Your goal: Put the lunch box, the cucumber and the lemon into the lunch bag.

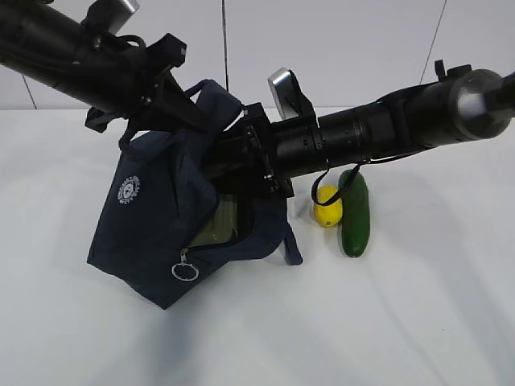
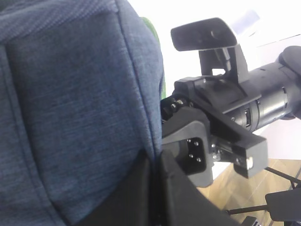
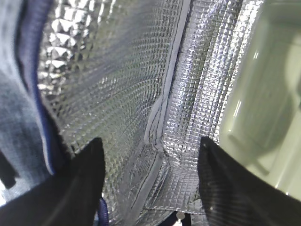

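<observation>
Right gripper (image 3: 150,183) deep inside the bag (image 1: 153,233), fingers (image 3: 80,183) spread wide and holding nothing, silver lining between them. Box (image 3: 263,94) already in the bag, just beside the right finger. Left gripper (image 1: 173,104) pinched shut on the bag's upper edge, holding the mouth up. Lemon (image 1: 327,205) and cucumber (image 1: 354,213) on the table right of the bag, touching. Probably light and firm, both smooth-skinned and apt to roll; best gripped across the middle.
</observation>
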Robot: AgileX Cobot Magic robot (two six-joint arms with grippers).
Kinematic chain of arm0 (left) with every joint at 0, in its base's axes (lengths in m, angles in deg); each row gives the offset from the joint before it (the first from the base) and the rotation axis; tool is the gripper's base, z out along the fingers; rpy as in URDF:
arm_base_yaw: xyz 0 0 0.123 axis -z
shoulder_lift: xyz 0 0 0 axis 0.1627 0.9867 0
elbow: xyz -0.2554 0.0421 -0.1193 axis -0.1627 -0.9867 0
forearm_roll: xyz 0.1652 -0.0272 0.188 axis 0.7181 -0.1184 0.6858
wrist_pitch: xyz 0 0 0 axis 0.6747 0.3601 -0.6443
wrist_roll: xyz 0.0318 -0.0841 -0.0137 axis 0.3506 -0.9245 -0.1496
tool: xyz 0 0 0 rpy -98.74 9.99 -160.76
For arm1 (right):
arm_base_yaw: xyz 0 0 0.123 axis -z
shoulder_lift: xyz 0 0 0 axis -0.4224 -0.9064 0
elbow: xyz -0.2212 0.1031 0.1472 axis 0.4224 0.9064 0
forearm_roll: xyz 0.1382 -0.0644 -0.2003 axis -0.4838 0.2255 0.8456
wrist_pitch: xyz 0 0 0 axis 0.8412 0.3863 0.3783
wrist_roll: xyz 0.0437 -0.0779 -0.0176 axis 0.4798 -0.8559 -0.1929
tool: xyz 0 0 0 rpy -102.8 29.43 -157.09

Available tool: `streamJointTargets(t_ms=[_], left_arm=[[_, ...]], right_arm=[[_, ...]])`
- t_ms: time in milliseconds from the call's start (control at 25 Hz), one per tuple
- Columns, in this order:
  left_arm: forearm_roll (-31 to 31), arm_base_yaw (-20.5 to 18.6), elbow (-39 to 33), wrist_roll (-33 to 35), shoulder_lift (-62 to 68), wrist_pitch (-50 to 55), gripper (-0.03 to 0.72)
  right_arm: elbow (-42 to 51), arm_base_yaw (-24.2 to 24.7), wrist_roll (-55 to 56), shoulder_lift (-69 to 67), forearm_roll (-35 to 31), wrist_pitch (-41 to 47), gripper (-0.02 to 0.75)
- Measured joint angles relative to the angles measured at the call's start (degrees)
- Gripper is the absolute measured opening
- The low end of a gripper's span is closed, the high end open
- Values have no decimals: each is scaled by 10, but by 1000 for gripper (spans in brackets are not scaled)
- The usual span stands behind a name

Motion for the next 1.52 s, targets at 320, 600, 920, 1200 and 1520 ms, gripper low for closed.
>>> streamJointTargets(t_ms=[320, 600, 920, 1200, 1520], left_arm=[[2, 0, 0, 1, 0, 0, -5], [10, 0, 0, 1, 0, 0, -5], [12, 0, 0, 1, 0, 0, -5], [13, 0, 0, 1, 0, 0, -5], [15, 0, 0, 1, 0, -7, -5]], right_arm=[[0, 0, 0, 0, 2, 1, 475], [0, 0, 0, 0, 2, 2, 475], [0, 9, -5, 0, 4, 4, 475], [0, 31, 7, 27, 54, 9, 475], [0, 35, 71, 115, 187, -25, 475]])
